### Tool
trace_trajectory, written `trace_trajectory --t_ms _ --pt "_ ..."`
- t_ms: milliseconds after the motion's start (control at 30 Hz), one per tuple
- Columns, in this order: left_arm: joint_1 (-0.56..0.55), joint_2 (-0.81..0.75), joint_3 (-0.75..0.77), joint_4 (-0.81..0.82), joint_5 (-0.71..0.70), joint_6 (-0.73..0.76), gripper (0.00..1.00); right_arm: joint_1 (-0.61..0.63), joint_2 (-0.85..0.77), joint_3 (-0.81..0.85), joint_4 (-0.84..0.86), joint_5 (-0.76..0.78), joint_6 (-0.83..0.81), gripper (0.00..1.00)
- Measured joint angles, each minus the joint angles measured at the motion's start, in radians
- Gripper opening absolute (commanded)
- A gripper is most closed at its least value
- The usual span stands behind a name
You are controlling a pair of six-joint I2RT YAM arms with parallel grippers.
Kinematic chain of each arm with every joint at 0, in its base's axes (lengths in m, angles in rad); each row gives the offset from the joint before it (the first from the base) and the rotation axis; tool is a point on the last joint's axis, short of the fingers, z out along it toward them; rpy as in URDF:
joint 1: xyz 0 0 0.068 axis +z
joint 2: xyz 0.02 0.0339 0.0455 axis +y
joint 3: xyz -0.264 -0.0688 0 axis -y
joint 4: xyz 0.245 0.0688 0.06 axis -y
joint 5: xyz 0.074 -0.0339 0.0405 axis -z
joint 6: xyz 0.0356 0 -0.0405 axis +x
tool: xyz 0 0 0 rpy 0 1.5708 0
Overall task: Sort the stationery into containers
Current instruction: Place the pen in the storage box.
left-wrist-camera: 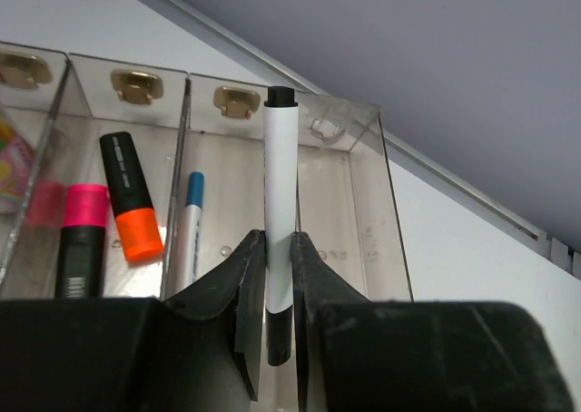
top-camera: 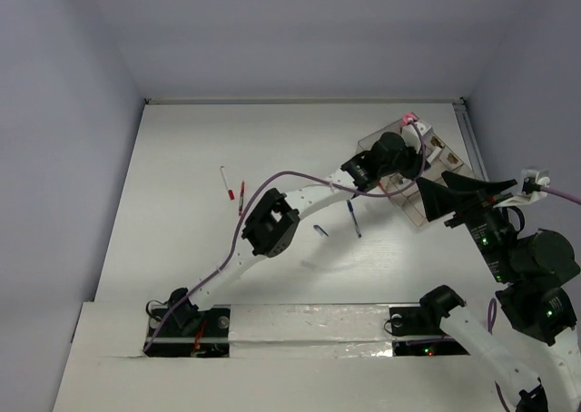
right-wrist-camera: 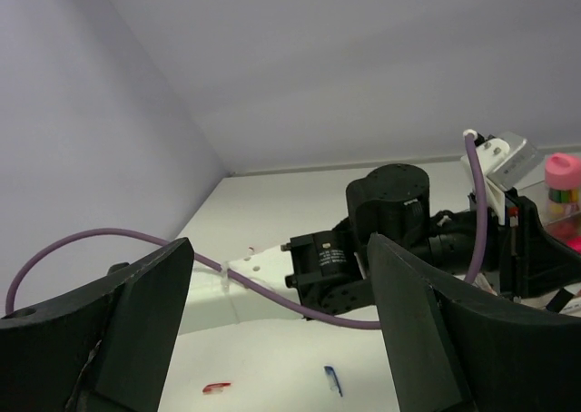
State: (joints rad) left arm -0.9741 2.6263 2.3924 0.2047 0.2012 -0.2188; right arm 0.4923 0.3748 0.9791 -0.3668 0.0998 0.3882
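One slim white pen (left-wrist-camera: pixel 280 158) with black ends is the piece in work now. It sits between the fingers of the left gripper (left-wrist-camera: pixel 279 249), over the organiser tray (left-wrist-camera: pixel 381 185), in line with the outermost compartment, which looks bare under it. How high it hangs over the tray floor I cannot tell. I judge this pen to be light, stiff and smooth, so it may slide or swing in a grip but will not bend or break. The jaws are closed tight on its lower part, close to one black end, and most of the barrel sticks out beyond them. A hold nearer the middle would probably swing less, yet for a short drop into the tray this one seems enough. In the neighbouring compartments lie a blue-tipped pen (left-wrist-camera: pixel 189 221), an orange marker (left-wrist-camera: pixel 132 203) and a pink marker (left-wrist-camera: pixel 83 221). A pink-capped bottle (top-camera: pixel 409 119) shows at the far edge of the tray. The right gripper (right-wrist-camera: pixel 280 241) waits high above the table, well above the tray's height and to its near right, its jaws standing wide apart with nothing between them. Some stationery is not yet sorted: two blue pens (top-camera: pixel 352 217) lie on the table (top-camera: pixel 182 249) near the tray, and two red pens (top-camera: pixel 241 197) lie well apart from it.
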Motion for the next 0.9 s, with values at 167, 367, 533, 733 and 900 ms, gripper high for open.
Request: trace_trajectory --t_ms 167,367,533,733,900 --pt "-0.004 0.022 0.000 0.003 -0.004 0.000 0.04 0.000 0.000 0.000 0.000 -0.007 0.000 0.83" --pt "0.003 0.028 0.000 0.007 -0.024 0.000 0.05 0.000 0.000 0.000 0.000 -0.018 0.000 0.83" --pt "0.009 0.029 0.000 0.011 -0.033 0.002 0.22 0.000 0.000 0.000 0.000 -0.021 0.000 0.83" --pt "0.009 0.030 0.000 0.010 -0.038 0.012 0.45 0.000 0.000 0.000 0.000 -0.021 0.000 0.83" --pt "0.009 0.030 -0.005 0.014 -0.040 0.021 0.59 0.000 0.000 0.000 0.000 -0.021 0.000 0.83"
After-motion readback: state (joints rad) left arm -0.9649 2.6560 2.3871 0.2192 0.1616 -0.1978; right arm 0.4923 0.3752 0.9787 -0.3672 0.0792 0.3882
